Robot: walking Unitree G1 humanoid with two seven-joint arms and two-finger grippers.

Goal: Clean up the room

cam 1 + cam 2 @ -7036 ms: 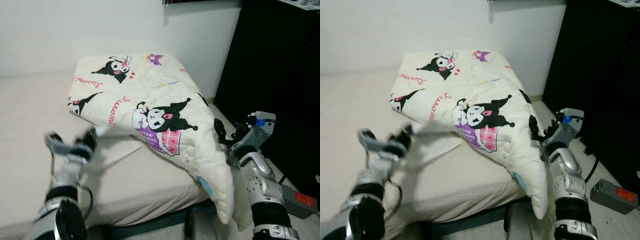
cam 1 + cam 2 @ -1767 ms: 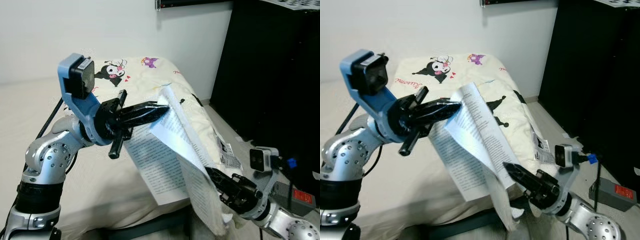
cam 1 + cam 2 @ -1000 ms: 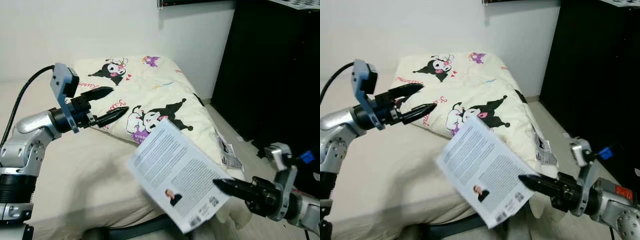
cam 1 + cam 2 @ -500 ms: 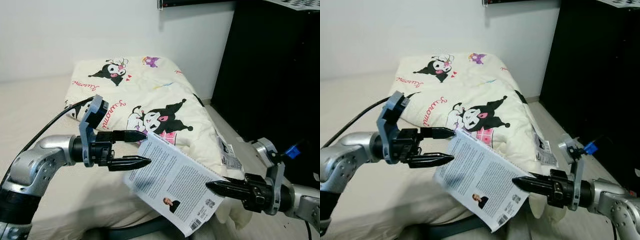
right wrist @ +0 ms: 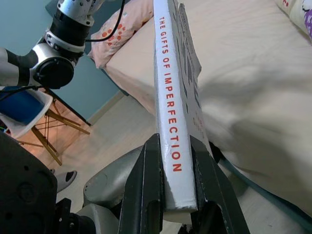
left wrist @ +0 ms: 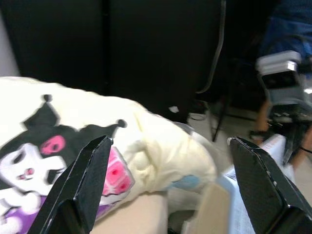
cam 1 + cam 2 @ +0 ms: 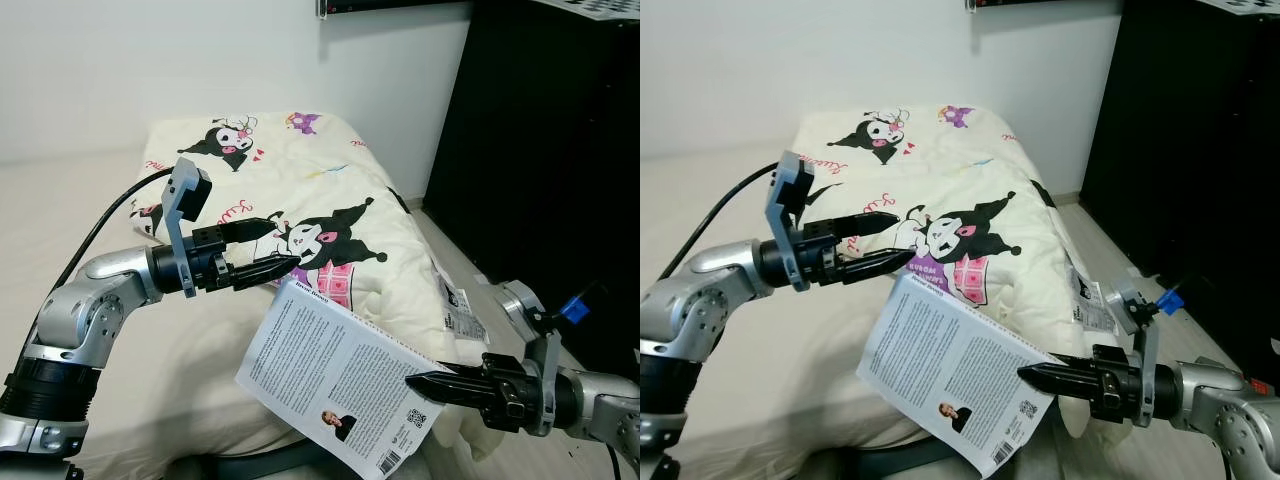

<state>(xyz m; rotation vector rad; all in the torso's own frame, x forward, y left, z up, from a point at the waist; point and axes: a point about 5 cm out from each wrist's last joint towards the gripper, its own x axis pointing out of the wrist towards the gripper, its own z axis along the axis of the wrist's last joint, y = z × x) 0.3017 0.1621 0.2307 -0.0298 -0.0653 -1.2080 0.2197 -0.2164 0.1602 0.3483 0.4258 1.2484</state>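
White paperback book (image 7: 340,388) hangs beside the bed (image 7: 190,370), clamped by the right pincer (image 7: 418,382); the left pincer (image 7: 280,264), spread wide, has released it, ready for stowing.

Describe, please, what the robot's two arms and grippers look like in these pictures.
Both arms are silver metal with black joint bands. The left gripper has two long, tapering black fingers, a blue-grey bracket carrying a dark boxy camera above the wrist, and a black cable trailing back. The right gripper has the same black fingers, a silver camera mount, and a small blue connector on its wrist.
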